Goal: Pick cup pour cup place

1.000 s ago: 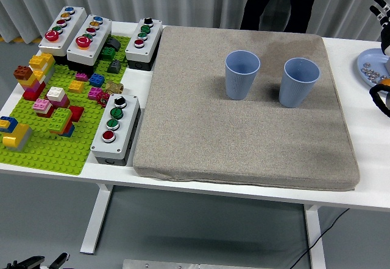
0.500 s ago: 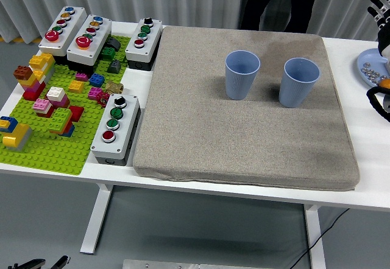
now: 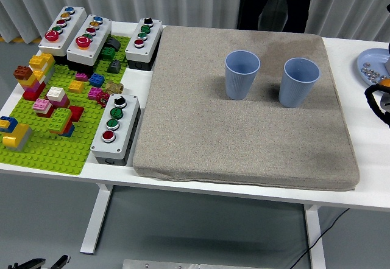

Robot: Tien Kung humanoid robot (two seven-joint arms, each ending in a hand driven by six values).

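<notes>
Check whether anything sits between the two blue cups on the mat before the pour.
Nothing visible does. The left blue cup and the right blue cup stand upright side by side, apart, on the grey mat, with only bare mat between them. Neither robot hand is clearly in view.

No text, label, brand, number or sign can be read anywhere in the head view: the two blue cups [image 3: 242, 73] at the upper middle of the frame are plain, the grey mat [image 3: 244, 135] carries no print, and the button boxes [image 3: 116, 128] at the upper left and centre left show only coloured buttons, with any marking too small to make out
</notes>
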